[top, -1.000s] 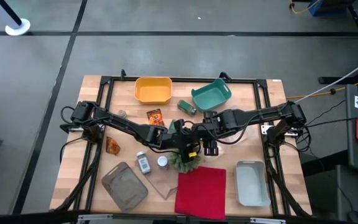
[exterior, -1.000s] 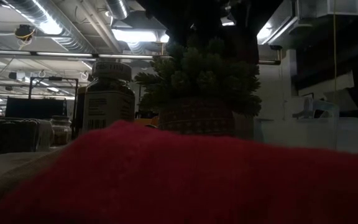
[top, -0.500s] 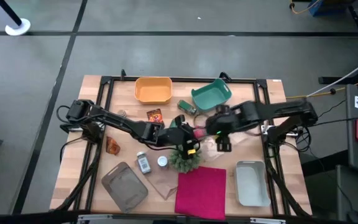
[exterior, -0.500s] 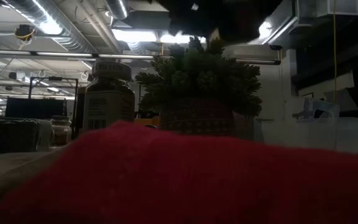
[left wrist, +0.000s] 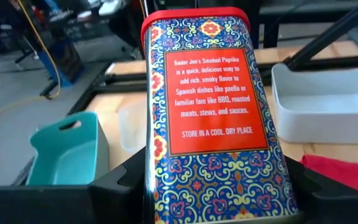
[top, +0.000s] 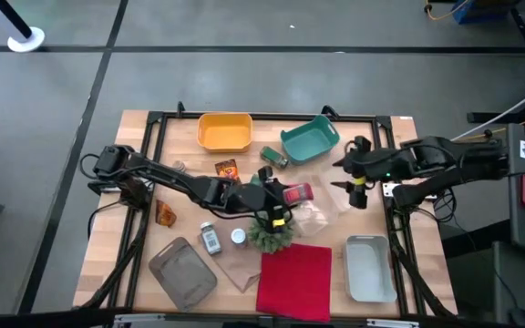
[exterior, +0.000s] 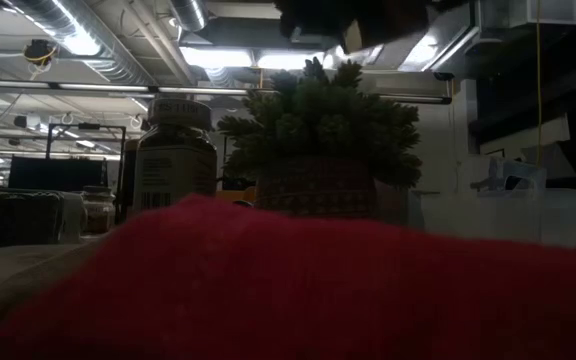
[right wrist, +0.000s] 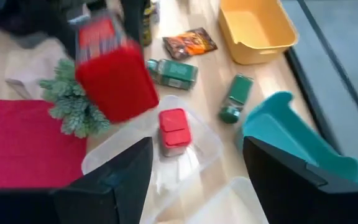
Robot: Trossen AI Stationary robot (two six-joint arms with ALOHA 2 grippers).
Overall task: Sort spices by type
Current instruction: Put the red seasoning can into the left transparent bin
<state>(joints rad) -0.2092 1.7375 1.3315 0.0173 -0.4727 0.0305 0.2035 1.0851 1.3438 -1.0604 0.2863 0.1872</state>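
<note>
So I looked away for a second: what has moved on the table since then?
The right gripper pulled back from the table's middle toward its right side, fingers open. The left gripper keeps holding the red patterned spice tin. Bins, jars and red cloth stayed put.

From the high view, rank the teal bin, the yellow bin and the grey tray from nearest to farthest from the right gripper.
Measured from the right gripper, which hovers open at the table's right side:
1. Teal bin: nearest, at the table's back edge, just left of the gripper.
2. Yellow bin: farther left along the back edge.
3. Grey tray: farthest, at the front-left corner.
</note>
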